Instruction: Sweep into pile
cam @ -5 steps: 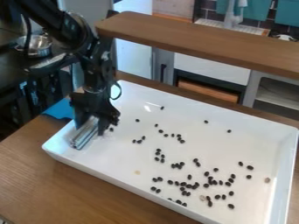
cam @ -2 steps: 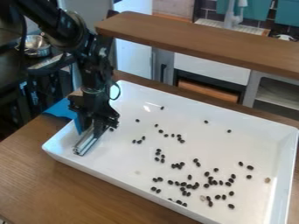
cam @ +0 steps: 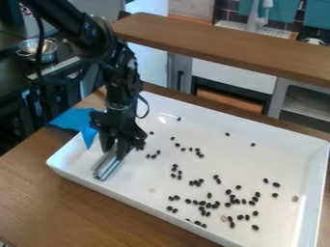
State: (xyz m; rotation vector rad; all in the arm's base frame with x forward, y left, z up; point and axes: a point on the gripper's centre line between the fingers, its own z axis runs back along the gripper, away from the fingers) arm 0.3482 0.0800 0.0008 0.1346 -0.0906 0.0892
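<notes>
Moving inward from the left end of the white tray [cam: 270, 144], the end effector [cam: 116, 146], clamped on a metal bar [cam: 107, 167], has come nearer to the dark beans [cam: 208, 206], so a sweep is probably starting. The tray, on the counter [cam: 38, 198], contains these beans, scattered, more crowded near the front right

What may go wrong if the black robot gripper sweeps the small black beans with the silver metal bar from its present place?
The black gripper or silver metal bar might catch the blue cloth, whose corner hangs into the white rectangular tray close by. The small black beans lie widely scattered, so one narrow stroke would probably miss many. Beans near the front wall could become trapped against it.
</notes>
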